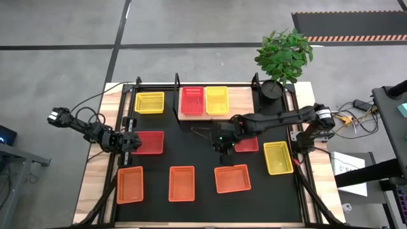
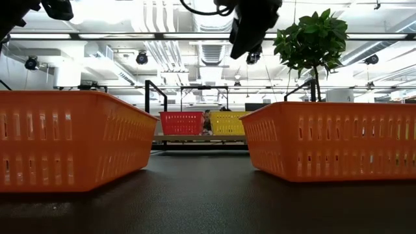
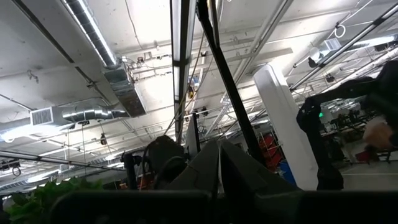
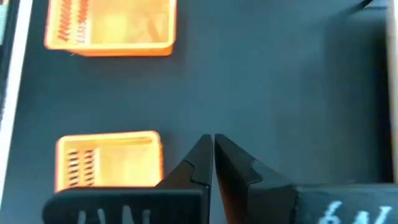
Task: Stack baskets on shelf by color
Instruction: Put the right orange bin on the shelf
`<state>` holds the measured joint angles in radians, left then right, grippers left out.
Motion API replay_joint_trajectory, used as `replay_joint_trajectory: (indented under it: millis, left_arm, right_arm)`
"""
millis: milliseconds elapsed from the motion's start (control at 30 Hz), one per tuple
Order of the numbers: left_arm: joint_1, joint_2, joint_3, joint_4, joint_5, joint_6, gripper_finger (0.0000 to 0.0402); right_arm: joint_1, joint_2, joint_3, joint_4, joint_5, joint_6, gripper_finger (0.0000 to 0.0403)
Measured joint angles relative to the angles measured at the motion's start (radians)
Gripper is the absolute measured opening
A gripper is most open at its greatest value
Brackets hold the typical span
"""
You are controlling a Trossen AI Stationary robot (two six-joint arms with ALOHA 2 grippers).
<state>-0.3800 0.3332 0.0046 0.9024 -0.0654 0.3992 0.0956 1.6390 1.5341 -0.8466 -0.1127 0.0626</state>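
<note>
On the wooden shelf [image 1: 245, 102] at the table's far side, a red basket [image 1: 193, 100] and a yellow basket [image 1: 217, 100] sit side by side. Another yellow basket [image 1: 149, 102] lies on the mat left of the shelf. Two red baskets [image 1: 147, 142] [image 1: 249, 145], a yellow one [image 1: 278, 157] and three orange ones [image 1: 130, 185] [image 1: 181, 183] [image 1: 232, 178] lie on the black mat. My right gripper [image 4: 213, 149] hangs shut over bare mat mid-table [image 1: 219, 143], left of the second red basket. My left gripper [image 3: 219, 158] is shut and points up at the ceiling, beside the first red basket [image 1: 130, 141].
A potted plant [image 1: 283, 57] stands at the shelf's right end. Black posts [image 1: 177, 95] rise at the shelf's ends. Cables trail off the table's left and right sides. In the low view two orange baskets [image 2: 65, 140] [image 2: 331, 140] flank an open lane toward the shelf.
</note>
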Motion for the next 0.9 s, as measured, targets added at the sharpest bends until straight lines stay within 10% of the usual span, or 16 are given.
replay_joint_trajectory:
  millis: [300,600,900]
  left_arm:
    - [0.000,0.000,0.000,0.000,0.000,0.000,0.0002]
    - [0.000,0.000,0.000,0.001,0.000,0.000,0.0002]
    - [0.000,0.000,0.000,0.000,0.000,0.000,0.0002]
  right_arm:
    - [0.104,0.000,0.000,-0.020,0.017,-0.039,0.0087]
    - [0.283,0.000,0.000,-0.219,0.180,-0.527,0.0179]
    - [0.381,0.000,-0.032,-0.427,0.232,-0.745,0.0177]
